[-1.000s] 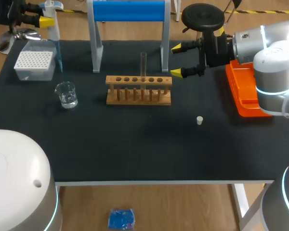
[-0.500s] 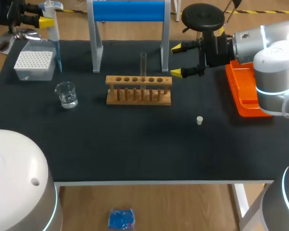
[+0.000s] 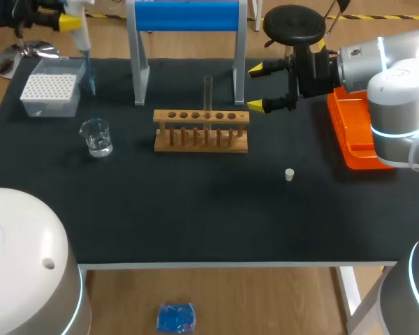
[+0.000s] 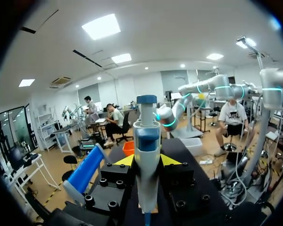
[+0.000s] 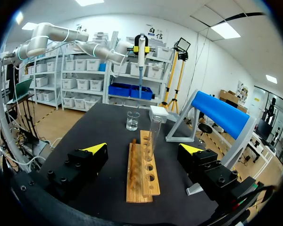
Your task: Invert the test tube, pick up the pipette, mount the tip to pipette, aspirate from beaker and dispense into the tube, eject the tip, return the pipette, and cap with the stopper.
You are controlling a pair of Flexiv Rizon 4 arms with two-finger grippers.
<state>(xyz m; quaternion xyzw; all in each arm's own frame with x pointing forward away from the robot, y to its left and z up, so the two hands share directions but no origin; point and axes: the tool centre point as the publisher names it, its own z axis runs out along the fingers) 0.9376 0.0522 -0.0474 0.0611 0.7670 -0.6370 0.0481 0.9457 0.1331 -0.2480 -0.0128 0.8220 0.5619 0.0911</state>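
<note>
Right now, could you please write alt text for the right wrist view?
The right tool, open, faces a wooden rack holding one upright test tube. Beyond stand a beaker and tip box, with the pipette held above them.

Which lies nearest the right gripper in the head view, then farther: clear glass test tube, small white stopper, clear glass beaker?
1. Clear glass test tube, beside right gripper.
2. Small white stopper, lower in the view.
3. Clear glass beaker, far left.
</note>
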